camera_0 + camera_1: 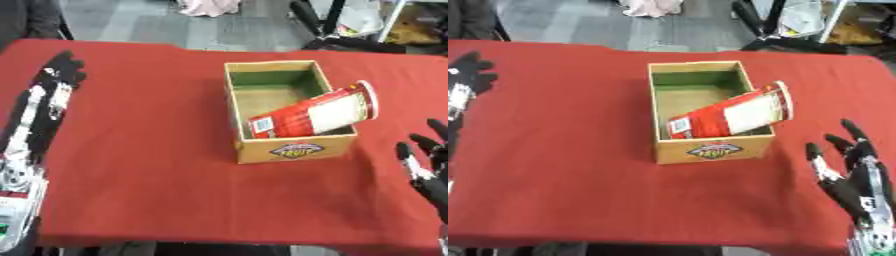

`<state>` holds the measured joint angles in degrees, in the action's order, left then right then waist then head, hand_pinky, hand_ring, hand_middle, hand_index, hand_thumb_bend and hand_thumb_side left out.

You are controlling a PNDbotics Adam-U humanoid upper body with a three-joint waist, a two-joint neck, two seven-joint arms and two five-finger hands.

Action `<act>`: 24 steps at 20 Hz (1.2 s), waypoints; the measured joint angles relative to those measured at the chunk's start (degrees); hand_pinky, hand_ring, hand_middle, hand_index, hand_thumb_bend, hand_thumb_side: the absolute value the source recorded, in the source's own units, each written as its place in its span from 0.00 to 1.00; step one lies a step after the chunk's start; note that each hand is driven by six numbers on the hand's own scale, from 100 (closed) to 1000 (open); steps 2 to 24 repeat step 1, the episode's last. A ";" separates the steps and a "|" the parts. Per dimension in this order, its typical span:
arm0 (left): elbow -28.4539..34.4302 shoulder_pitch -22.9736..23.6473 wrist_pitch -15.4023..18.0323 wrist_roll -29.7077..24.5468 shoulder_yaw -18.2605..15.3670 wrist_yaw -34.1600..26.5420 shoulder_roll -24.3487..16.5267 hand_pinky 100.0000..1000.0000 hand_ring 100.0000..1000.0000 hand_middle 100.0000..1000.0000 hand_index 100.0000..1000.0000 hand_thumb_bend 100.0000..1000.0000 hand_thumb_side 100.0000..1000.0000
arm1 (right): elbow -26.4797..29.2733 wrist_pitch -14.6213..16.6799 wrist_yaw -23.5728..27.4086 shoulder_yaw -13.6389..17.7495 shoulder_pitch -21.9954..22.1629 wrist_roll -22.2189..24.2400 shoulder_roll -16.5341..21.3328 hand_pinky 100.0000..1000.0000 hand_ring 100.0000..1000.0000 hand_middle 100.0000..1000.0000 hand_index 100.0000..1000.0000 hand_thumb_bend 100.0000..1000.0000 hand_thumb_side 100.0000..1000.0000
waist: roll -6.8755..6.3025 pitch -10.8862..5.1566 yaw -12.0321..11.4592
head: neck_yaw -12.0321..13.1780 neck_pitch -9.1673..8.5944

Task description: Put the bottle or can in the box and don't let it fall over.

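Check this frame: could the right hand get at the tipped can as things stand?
Probably yes. The can leans over the box's right wall, its top end sticking out toward the open right hand, with only bare red tablecloth between them.

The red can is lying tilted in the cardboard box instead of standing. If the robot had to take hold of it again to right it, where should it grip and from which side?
Probably the can's raised capped end, which leans over the box's right wall and sticks out above the rim. The right hand, open beside the box, could come from the right and wrap that exposed part. The lower end sits down inside the box, walled in.
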<state>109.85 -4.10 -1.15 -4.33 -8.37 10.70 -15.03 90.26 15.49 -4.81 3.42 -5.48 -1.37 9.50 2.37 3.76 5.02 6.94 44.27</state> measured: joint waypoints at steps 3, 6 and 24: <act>0.00 0.00 -0.02 0.01 0.00 -0.01 0.00 0.88 0.82 0.80 0.96 0.16 0.90 | -0.04 -0.01 0.00 0.00 0.00 0.01 0.00 0.96 0.83 0.97 0.94 0.29 0.28 | 0.05 0.00 0.03 | -0.02 0.00; 0.00 0.00 -0.02 0.01 0.00 -0.01 0.00 0.88 0.82 0.80 0.96 0.16 0.90 | -0.04 -0.01 0.00 0.00 0.00 0.01 0.00 0.96 0.83 0.97 0.94 0.29 0.28 | 0.05 0.00 0.03 | -0.02 0.00; 0.00 0.00 -0.02 0.01 0.00 -0.01 0.00 0.88 0.82 0.80 0.96 0.16 0.90 | -0.04 -0.01 0.00 0.00 0.00 0.01 0.00 0.96 0.83 0.97 0.94 0.29 0.28 | 0.05 0.00 0.03 | -0.02 0.00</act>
